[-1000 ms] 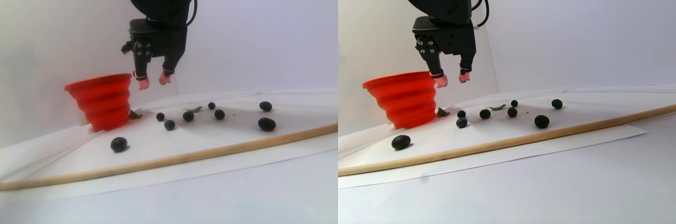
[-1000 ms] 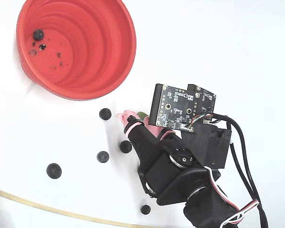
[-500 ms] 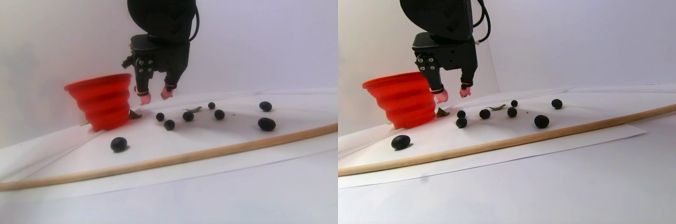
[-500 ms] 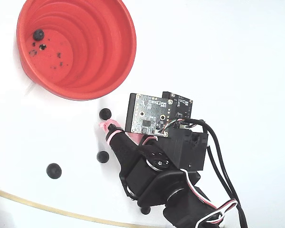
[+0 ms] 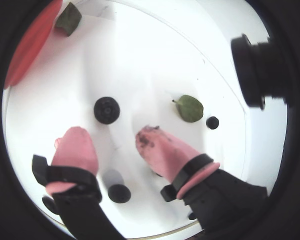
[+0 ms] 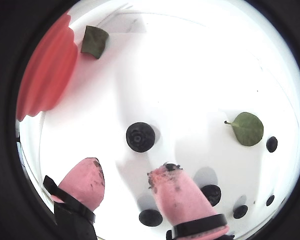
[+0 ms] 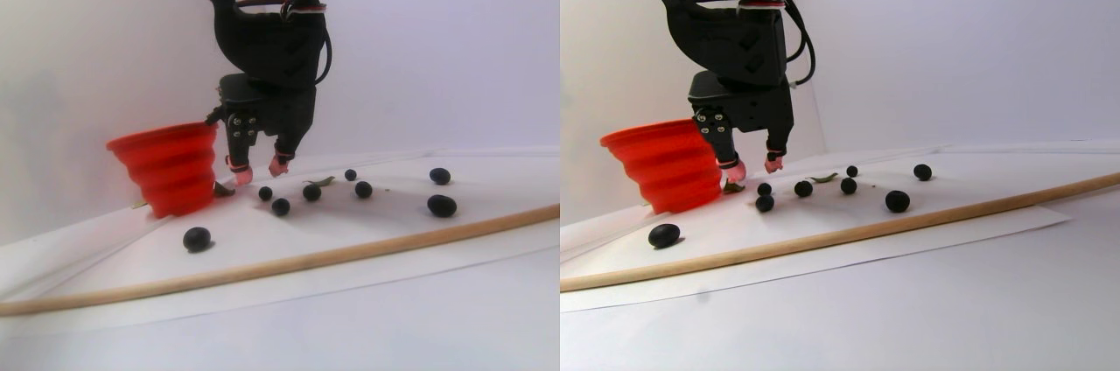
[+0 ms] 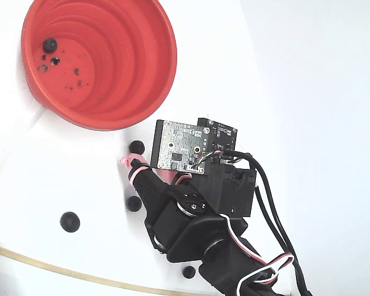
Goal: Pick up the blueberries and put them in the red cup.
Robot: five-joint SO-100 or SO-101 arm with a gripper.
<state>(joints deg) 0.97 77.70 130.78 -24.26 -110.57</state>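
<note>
The red cup (image 8: pixel 163 49) stands at the top left of the fixed view with one blueberry (image 8: pixel 50 44) on its bottom. Several more blueberries (image 7: pixel 311 192) lie scattered on the white sheet to its right in the stereo pair view. My gripper (image 7: pixel 260 170) hangs open just above the sheet beside the cup (image 7: pixel 171 165), its pink fingertips (image 5: pixel 72 142) empty. In both wrist views one blueberry (image 5: pixel 106 109) (image 6: pixel 140 136) lies just beyond the tips of my gripper (image 5: pixel 110 137) (image 6: pixel 129 170), roughly centred between them. Another blueberry (image 5: pixel 119 193) lies on the sheet under the fingers.
A green leaf (image 6: pixel 248 128) lies right of the berry, and another leaf (image 6: pixel 94 41) lies by the cup's base. A long wooden stick (image 7: pixel 350 248) crosses the sheet's front. A small berry (image 5: pixel 212 122) lies past the leaf.
The gripper has come down toward the sheet and shifted left in the fixed view, closer to the berry near the cup. It has stayed open and the berries have not moved.
</note>
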